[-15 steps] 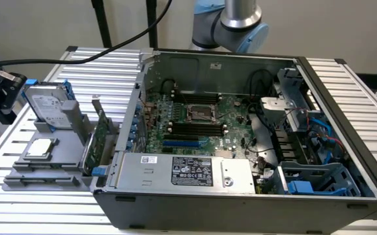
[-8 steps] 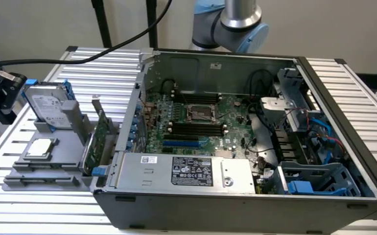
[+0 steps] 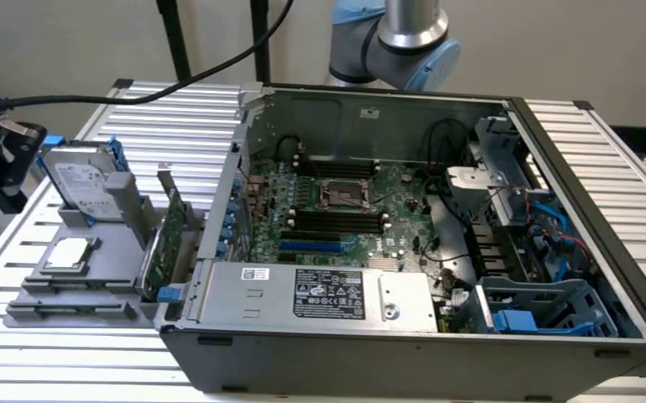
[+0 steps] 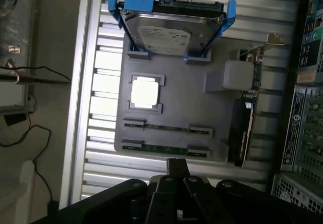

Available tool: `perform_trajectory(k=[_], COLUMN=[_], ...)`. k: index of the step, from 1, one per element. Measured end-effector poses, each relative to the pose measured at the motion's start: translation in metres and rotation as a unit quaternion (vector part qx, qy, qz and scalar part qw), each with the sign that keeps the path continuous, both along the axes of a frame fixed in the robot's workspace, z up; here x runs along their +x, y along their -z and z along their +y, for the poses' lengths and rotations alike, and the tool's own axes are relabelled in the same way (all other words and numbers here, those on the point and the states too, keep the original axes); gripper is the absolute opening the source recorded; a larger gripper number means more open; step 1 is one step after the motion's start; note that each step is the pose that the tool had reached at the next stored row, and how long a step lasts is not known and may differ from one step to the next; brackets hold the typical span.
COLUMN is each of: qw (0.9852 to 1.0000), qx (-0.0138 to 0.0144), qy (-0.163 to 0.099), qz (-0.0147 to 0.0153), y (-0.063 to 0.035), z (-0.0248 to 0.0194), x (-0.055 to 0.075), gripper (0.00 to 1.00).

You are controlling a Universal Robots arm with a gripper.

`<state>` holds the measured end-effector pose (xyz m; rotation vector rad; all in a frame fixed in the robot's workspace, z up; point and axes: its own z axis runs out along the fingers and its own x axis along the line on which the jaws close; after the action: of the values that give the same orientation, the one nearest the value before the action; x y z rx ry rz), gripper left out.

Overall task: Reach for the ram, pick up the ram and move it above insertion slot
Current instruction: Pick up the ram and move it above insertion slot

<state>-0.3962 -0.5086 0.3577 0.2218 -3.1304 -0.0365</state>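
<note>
Two thin green ram sticks stand on edge in the grey holder tray [image 4: 176, 108], one [image 4: 166, 128] just behind the other [image 4: 164, 147]. My gripper [image 4: 176, 164] hovers high over the tray, beside the edge nearest the ram. It is shut, fingertips together, with nothing between them, and well clear of the sticks. In the exterior view the tray [image 3: 32, 315] lies to the left of the open computer case [image 3: 413, 353]. The black insertion slots [image 3: 335, 221] run across the motherboard [image 3: 390, 180] inside the case.
The tray also holds a silver hard drive [image 4: 171, 32] in a blue bracket, a square processor [image 4: 145, 92] and a taller green expansion card [image 4: 242, 133] beside the case. A power supply [image 3: 323, 294] fills the case's front. Cables [image 4: 25, 128] lie off the table's edge.
</note>
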Motion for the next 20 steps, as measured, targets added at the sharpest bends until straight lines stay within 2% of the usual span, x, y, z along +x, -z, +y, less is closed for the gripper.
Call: perform_trajectory(k=[5, 10, 15, 17, 20], qw=[0.9990, 0.9959, 0.9907, 0.9881, 0.9835], qx=[0.0000, 0.0000, 0.0000, 0.0000, 0.0000], qy=[-0.045, -0.091, -0.136, -0.154, -0.181], qz=[0.0000, 0.0000, 0.0000, 0.0000, 0.0000], y=[0.0009, 0.0021, 0.0034, 0.0039, 0.0047], z=[0.0000, 0.0000, 0.0000, 0.0000, 0.0000], x=[0.0000, 0.0000, 0.0000, 0.0000, 0.0000], gripper=[0.11, 0.11, 0.11, 0.11, 0.11])
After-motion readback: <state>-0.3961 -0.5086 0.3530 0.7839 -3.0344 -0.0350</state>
